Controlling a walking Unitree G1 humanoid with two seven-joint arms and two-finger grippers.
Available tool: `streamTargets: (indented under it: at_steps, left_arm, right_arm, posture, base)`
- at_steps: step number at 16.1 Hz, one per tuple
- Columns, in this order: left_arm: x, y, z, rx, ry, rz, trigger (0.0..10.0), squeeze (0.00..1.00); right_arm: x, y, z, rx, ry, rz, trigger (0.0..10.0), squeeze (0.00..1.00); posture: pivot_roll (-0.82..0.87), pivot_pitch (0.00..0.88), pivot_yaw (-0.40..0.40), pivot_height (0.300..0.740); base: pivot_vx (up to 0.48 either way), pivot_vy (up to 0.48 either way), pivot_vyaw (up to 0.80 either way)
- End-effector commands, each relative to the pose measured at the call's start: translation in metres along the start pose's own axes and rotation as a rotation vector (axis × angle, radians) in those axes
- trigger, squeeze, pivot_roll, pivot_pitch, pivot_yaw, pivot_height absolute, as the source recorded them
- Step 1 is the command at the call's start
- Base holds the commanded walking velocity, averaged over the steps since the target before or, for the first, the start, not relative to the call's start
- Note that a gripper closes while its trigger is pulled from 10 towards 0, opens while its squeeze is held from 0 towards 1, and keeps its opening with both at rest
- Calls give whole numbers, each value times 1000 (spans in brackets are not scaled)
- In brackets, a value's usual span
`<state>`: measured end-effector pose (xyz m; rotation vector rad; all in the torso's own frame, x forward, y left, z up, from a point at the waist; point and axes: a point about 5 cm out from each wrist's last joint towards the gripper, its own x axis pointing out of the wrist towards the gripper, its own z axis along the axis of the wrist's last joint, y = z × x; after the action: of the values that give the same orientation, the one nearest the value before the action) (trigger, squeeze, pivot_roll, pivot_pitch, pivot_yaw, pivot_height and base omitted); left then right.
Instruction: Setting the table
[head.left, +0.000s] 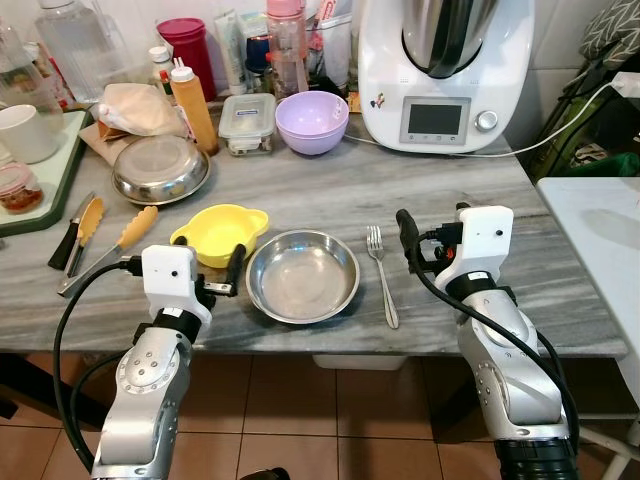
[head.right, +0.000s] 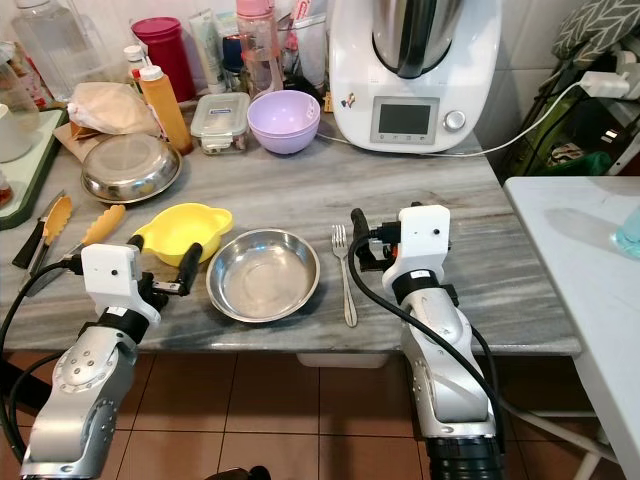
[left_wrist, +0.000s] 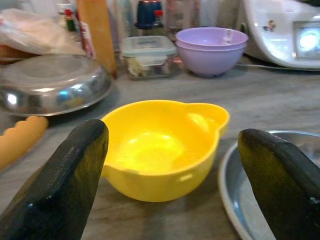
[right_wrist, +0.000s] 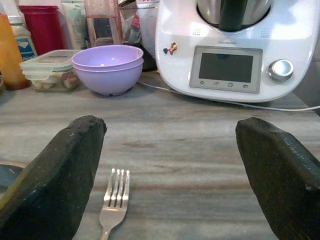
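Note:
A round steel plate (head.left: 302, 275) lies near the front edge of the grey marble table (head.left: 500, 190). A fork (head.left: 381, 272) lies just right of it, tines pointing away from me. A yellow bowl with handles (head.left: 220, 233) sits just left of and behind the plate. My left gripper (left_wrist: 172, 134) is open, low over the table and close in front of the yellow bowl, holding nothing. My right gripper (right_wrist: 170, 127) is open and empty too, just right of the fork's tines (right_wrist: 116, 187). A purple bowl (head.left: 312, 122) stands further back.
A white kitchen machine (head.left: 445, 70) with its cable stands at the back right. An upturned steel dish (head.left: 160, 168), yellow-handled tongs (head.left: 100, 240), an orange bottle (head.left: 193, 105), a lidded container (head.left: 247, 122) and a tray (head.left: 50, 180) crowd the left. A white table (head.left: 600, 230) adjoins on the right.

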<state>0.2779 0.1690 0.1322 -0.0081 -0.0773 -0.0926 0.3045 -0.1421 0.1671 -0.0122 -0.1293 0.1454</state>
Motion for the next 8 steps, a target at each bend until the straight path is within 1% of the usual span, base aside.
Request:
streamTargets:
  at_steps: [1,2,6,7,8]
  left_arm:
    - [2,0,0,17,4,19,10000,0]
    - [2,-5,0,8,6,10,10000,0]
    - [4,-7,-2,6,18,17,10000,0]
    - [5,-8,-1,-7,22,18,10000,0]
    - [6,-9,0,-5,18,18,10000,0]
  right_arm:
    - [1,1,7,9,-23,4,10000,0]
    - [1,1,7,14,-20,4,10000,0]
    - [2,-1,5,6,-10,-1,10000,0]
    - [2,-1,5,6,-8,-2,10000,0]
    - [2,-1,5,10,-4,-4,10000,0]
  posture:
    - [-6,73,39,740]
    - [-8,71,39,740]
    - [-9,72,34,740]
    - [-8,72,32,740]
    - [-8,71,30,740]
  base:
    - [0,0,0]
    - [0,0,0]
    - [0,0,0]
    - [0,0,0]
    - [-244,0,0]
